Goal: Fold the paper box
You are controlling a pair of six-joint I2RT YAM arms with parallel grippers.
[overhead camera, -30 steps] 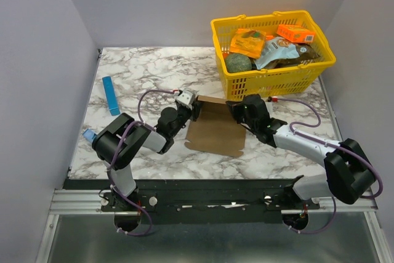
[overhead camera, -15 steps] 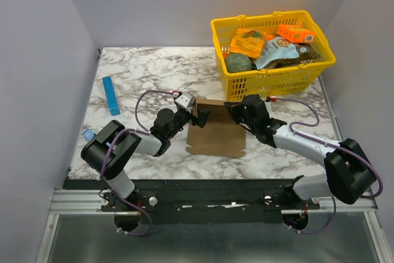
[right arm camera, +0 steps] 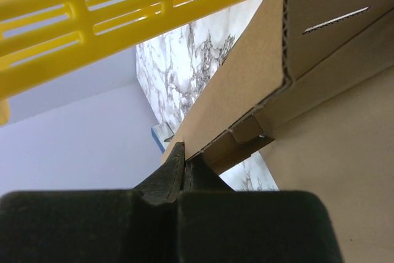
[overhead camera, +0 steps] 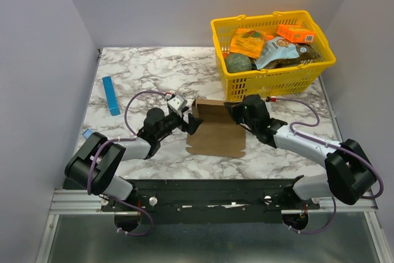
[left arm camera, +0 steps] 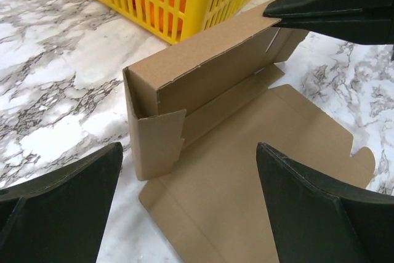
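The paper box (overhead camera: 215,132) lies as a brown cardboard sheet on the marble table, its far long wall folded upright. In the left wrist view the box (left arm camera: 246,170) shows that raised wall and a small end flap standing at its left corner. My left gripper (overhead camera: 188,122) is open just left of the box, with nothing between its fingers (left arm camera: 68,207). My right gripper (overhead camera: 230,109) is shut, and its fingertips (right arm camera: 178,158) meet the right end of the raised wall (right arm camera: 246,84). The wall's cardboard sits between them.
A yellow basket (overhead camera: 274,75) holding orange packets and other items stands right behind the box, its wall (left arm camera: 178,4) close to the raised wall. A thin blue strip (overhead camera: 111,95) lies at the left, and a small blue object (overhead camera: 88,134) sits near the left edge.
My left gripper has opened, let go of the box's left end and drawn back to the left. The raised wall and end flap stay up. The right arm has not moved.
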